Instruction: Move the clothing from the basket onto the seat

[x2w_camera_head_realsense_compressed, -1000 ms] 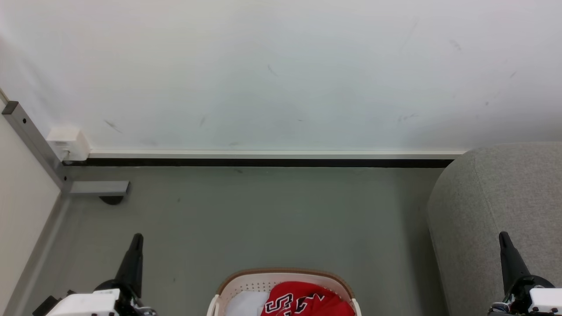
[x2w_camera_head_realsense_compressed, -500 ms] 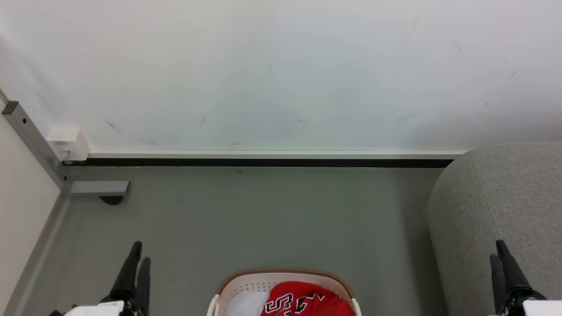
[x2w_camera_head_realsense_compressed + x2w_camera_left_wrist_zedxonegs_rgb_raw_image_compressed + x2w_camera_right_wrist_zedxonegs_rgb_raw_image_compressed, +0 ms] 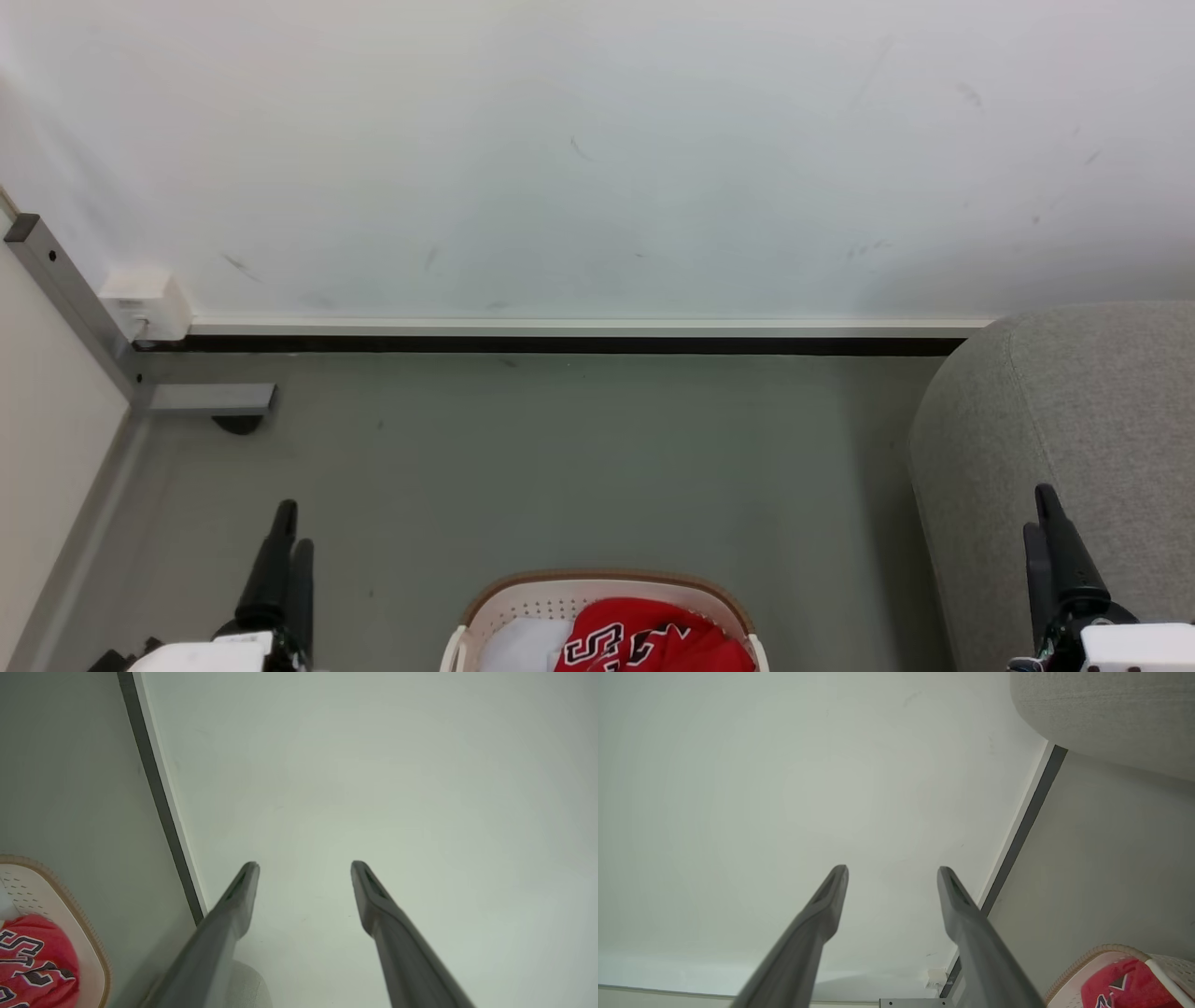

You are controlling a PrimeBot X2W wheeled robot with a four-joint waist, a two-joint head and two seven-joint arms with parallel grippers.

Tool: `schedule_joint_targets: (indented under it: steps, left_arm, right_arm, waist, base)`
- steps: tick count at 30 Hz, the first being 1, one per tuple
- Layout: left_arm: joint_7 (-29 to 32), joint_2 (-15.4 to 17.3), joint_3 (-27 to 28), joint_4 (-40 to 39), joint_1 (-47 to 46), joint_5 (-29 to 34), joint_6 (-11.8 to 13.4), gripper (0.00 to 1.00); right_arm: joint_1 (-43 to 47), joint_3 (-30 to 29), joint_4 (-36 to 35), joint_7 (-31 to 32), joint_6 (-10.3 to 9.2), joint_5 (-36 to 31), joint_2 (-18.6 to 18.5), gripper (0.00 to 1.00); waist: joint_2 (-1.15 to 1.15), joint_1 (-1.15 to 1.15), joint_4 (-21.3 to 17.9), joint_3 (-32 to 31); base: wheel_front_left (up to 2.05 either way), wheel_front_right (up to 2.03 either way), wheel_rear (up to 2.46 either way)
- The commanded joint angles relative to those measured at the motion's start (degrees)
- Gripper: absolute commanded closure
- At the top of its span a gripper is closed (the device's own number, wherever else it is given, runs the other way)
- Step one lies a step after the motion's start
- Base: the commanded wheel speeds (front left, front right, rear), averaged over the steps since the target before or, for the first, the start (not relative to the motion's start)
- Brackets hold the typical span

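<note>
**Left gripper** (image 3: 304, 865): fingers spread wide, nothing between them. A second ago they were pressed together, and half a second ago partly parted. It hangs over bare floor (image 3: 560, 467), left of the basket and apart from it.

**Right gripper** (image 3: 893, 870): same change, closed then and wide now, holding nothing. It sits in front of the seat's near side, right of the basket.

**Meaning for the task**: both grippers are now ready to take cloth, but neither has reached toward the basket. The transfer looks not yet begun.

**Basket** (image 3: 607, 579): cream plastic with a brown rim band and rows of small holes. It stands on the floor between the two grippers, cut off by the lower edge of the head view.

- *Contents:* the clothing (image 3: 653, 639), red with black-and-white lettering, bunched toward the right side.
- *Contents:* a white item (image 3: 523, 644) at the left, kind not discernible.

**Seat** (image 3: 1074, 401): light-grey upholstery at the right, against the wall (image 3: 597, 140). No clothing lies on the part in view.
</note>
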Motion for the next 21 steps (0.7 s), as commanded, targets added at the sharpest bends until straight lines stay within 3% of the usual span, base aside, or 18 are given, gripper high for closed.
schedule_joint_targets:
  steps: [1,10,21]
  left_arm:
    - [-0.5,0.3,0.0,-1.4,-1.3,1.8,-0.2,0.00]
    - [-2.7,0.4,-1.0,-3.5,-0.9,13.4,-0.1,0.00]
    - [-5.1,0.5,-2.7,-5.6,-0.4,28.6,2.3,0.00]
  right_arm:
    - [-1.7,0.6,-1.4,-0.5,-0.02,-1.2,-1.0,0.00]
    - [-2.0,2.8,-3.2,-2.8,-0.02,-12.3,-1.7,0.00]
    - [-2.2,4.4,-3.6,-5.2,-0.03,-28.1,-2.6,0.00]
  waist:
    - [0.00,0.00,0.0,0.0]
    - [0.00,0.00,-0.1,0.1]
    - [0.00,0.00,-0.2,0.1]
  base:
    - [0.00,0.00,0.00]
    - [0.00,0.00,0.00]
    - [0.00,0.00,0.00]
